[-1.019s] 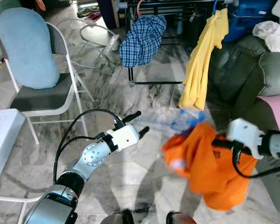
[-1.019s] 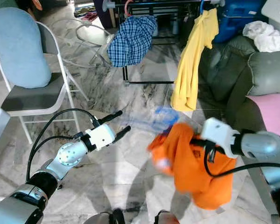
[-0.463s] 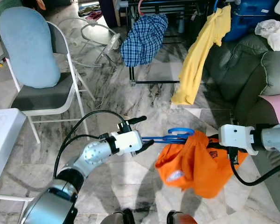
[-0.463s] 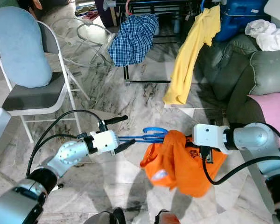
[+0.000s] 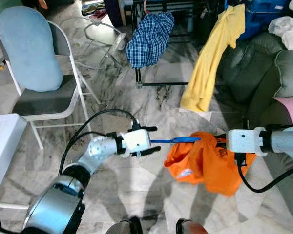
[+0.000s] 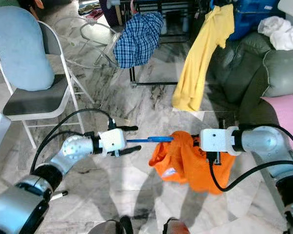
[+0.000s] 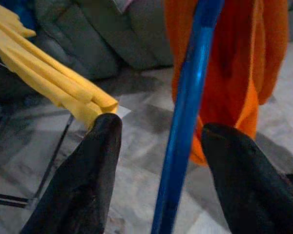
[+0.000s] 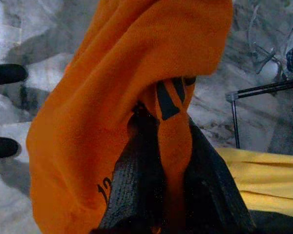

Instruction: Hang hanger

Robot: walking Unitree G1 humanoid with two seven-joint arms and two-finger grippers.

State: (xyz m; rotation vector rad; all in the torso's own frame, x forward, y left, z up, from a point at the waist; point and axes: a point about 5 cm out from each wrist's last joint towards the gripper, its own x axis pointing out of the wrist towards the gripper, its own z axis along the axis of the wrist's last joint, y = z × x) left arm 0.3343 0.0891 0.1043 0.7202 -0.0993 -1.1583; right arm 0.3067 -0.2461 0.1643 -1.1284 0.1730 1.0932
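An orange shirt [image 5: 205, 161] on a blue hanger [image 5: 178, 140] hangs low over the marble floor. My right gripper [image 8: 168, 146] is shut on a fold of the orange fabric, its fingers [image 8: 136, 195] pinching it from both sides. The hanger's blue bar sticks out level from the shirt toward my left arm. My left gripper [image 5: 150, 140] is open, with one black finger on either side of that bar [image 7: 185, 122], and small gaps show between the fingers [image 7: 95, 180] and the bar.
A black clothes rack [image 5: 161, 85] stands ahead, carrying a blue plaid shirt [image 5: 149, 31] and a yellow shirt [image 5: 212, 58]. A dark green sofa [image 5: 263, 68] is on the right, a folding chair with a blue cushion [image 5: 34, 63] on the left, and a white table [image 5: 2, 141] at the near left.
My left gripper has reached right, so its fingers now straddle the hanger bar. The right gripper has held the orange shirt at about the same height, and the hanger has turned level.
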